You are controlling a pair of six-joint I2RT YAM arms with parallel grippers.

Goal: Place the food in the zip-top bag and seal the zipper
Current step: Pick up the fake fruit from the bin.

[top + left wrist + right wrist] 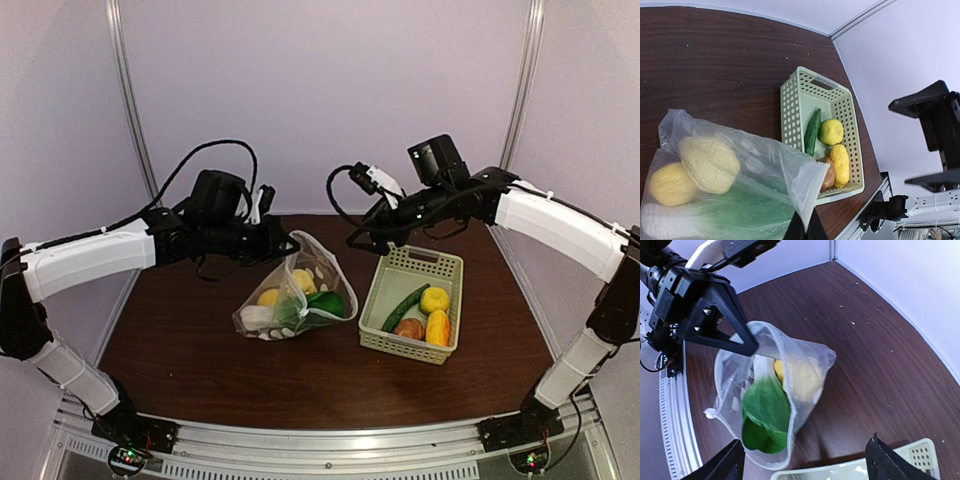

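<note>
The clear dotted zip-top bag (298,288) lies on the table with its mouth lifted open. My left gripper (287,245) is shut on the bag's mouth edge (809,192) and holds it up. Inside the bag are two yellow lemons (709,162) and a green leafy vegetable (767,407). My right gripper (372,240) is open and empty, hovering above the gap between bag and basket; its fingers (734,460) stand wide apart over the bag (805,370). A green cucumber (404,307), a yellow lemon (434,299), an orange-yellow piece (438,327) and a brown round piece (409,328) lie in the basket.
The pale green lattice basket (395,268) stands right of the bag, also in the left wrist view (790,107). The brown table (180,340) ends at a metal rail (330,440) in front, with white walls behind and at the sides.
</note>
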